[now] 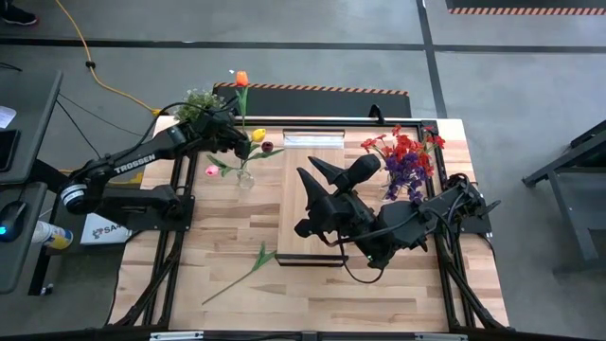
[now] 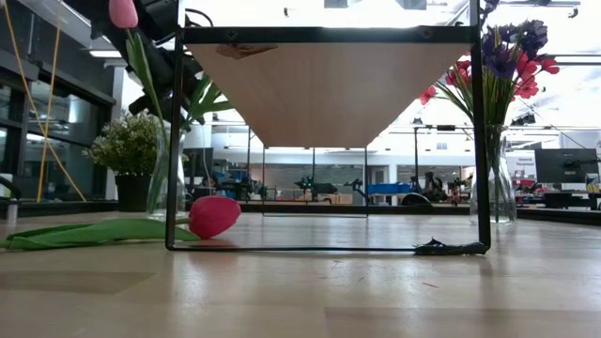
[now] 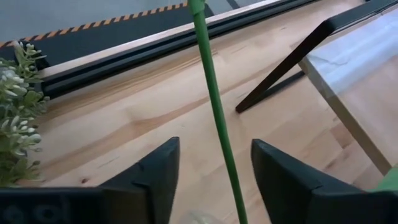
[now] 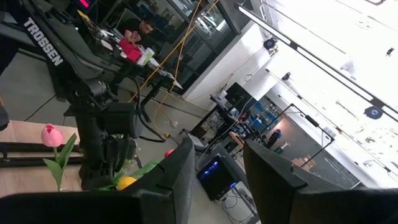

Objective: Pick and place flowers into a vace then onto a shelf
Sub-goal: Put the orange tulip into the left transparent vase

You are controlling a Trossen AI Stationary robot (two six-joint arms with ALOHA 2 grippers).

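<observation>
green-stemmed orange-headed artificial flower (image 1: pixel 241 80) is standing between the left gripper (image 3: pixel 214 171)'s parted, untouching fingers over the clear glass vase (image 1: pixel 245 177), already released; right gripper (image 4: pixel 217 168) is holding nothing, part-open.

The plank table (image 1: pixel 218 275) carries the shelf (image 1: pixel 305 189), two vases and one loose flower (image 1: pixel 241 270).

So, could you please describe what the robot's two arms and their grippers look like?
Both arms are dark, nearly black, built of jointed links with black cables running along them. The left arm carries white TROSSEN lettering on its forearm link and a pale ring near its base. The left gripper and the right gripper each have two broad, matte dark fingers with slanted tips. The right arm looks bulkier and shows no lettering.
</observation>
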